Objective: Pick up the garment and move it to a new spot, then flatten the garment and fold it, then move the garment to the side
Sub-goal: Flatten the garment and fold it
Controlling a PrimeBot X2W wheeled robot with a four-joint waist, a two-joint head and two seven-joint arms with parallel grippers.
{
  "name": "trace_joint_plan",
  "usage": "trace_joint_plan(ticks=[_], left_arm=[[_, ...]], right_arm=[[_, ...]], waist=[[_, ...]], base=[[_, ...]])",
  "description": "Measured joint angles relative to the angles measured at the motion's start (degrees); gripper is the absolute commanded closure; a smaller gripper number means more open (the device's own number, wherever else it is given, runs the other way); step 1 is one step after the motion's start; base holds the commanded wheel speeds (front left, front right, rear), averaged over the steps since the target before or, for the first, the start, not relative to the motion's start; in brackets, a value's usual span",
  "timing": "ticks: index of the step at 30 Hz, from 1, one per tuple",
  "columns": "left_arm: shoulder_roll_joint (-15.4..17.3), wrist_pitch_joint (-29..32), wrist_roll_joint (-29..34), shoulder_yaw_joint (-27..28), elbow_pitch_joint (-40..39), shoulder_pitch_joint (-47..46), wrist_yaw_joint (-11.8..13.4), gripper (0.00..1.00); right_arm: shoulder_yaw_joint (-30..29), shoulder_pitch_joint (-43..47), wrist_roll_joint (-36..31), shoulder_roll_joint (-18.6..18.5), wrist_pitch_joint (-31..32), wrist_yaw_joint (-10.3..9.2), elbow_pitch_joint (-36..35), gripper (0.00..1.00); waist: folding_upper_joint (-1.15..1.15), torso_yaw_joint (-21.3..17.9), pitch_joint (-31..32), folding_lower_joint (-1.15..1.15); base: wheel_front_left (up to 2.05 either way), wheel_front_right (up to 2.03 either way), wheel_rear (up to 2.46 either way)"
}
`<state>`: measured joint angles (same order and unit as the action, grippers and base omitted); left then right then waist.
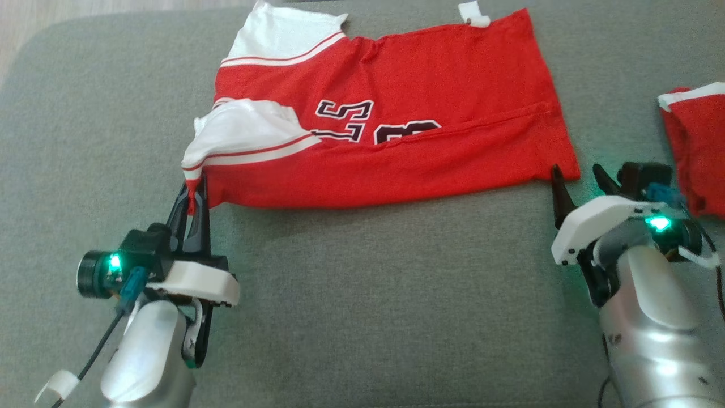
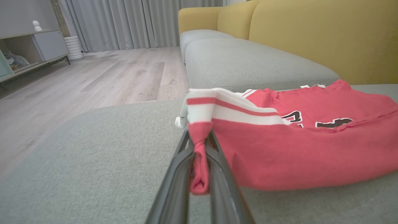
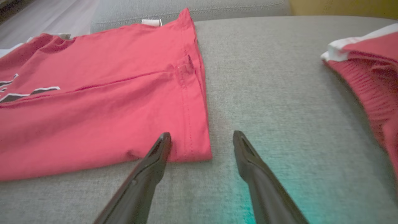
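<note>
Your jersey (image 1: pixel 396 130) lies spread across the middle and far part of the grey cushion (image 1: pixel 362 317). Its near half appears folded up over the number, with the white, red-striped sleeves at the left end and the hem at the right. Your left tool (image 1: pixel 193 190) is clamped on the near-left corner, with a twist of red cloth bunched between its fingers just under the sleeve band. Your right tool (image 1: pixel 576 170) stands with its fingers apart at the near-right corner, one finger at the hem edge and the other over bare cushion; it holds nothing. A second red garment (image 1: pixel 696 147) sits at the right edge, apart from the jersey. Expect the jersey to be light, soft and limp. It will sag from wherever you hold it, and lifting by one corner would likely drag the rest and spoil the fold. The knit looks thin rather than slippery, so a pinch should hold if it catches both layers. Take the near-right corner at the stitched hem, where the cloth looks doubled and firmer, to match the left grip. Then raise both ends together with the near edge taut.
</note>
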<state>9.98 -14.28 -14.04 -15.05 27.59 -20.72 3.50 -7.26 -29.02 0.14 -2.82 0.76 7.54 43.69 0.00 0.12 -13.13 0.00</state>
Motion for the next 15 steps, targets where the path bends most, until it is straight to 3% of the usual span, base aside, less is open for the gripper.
trace_joint_plan(ticks=[9, 10, 11, 12, 15], left_arm=[[0.0, 0.0, 0.0, -0.5, 0.9, -1.0, -0.1, 1.00], [0.0, 0.0, 0.0, -0.5, 1.2, -1.2, -0.1, 1.00], [0.0, 0.0, 0.0, -0.5, 1.3, -1.3, -0.1, 1.00], [0.0, 0.0, 0.0, -0.6, 1.5, -1.4, -0.1, 1.00], [0.1, 0.0, 0.0, -1.1, 2.4, -1.3, 0.0, 1.00]], right_arm=[[-0.7, -8.1, -5.8, -0.3, 1.8, 0.00, 9.0, 0.00], [-0.6, -8.4, -6.5, -0.3, 1.8, 0.00, 9.6, 0.05], [-0.6, -8.7, -7.1, -0.4, 1.8, 0.00, 10.1, 0.60], [-0.6, -9.0, -7.8, -0.4, 1.8, 0.00, 10.6, 1.00], [-0.7, -9.1, -10.0, -0.2, 1.2, 0.00, 11.4, 1.00]], waist=[[0.00, 1.6, -2.3, 0.00], [0.00, 1.6, -2.4, 0.00], [0.00, 1.7, -2.4, 0.00], [0.00, 1.7, -2.3, 0.00], [0.00, 1.7, -1.5, 0.00]], base=[[0.00, 0.00, 0.00], [0.00, 0.00, 0.00], [0.00, 0.00, 0.00], [0.00, 0.00, 0.00], [0.00, 0.00, 0.00]])
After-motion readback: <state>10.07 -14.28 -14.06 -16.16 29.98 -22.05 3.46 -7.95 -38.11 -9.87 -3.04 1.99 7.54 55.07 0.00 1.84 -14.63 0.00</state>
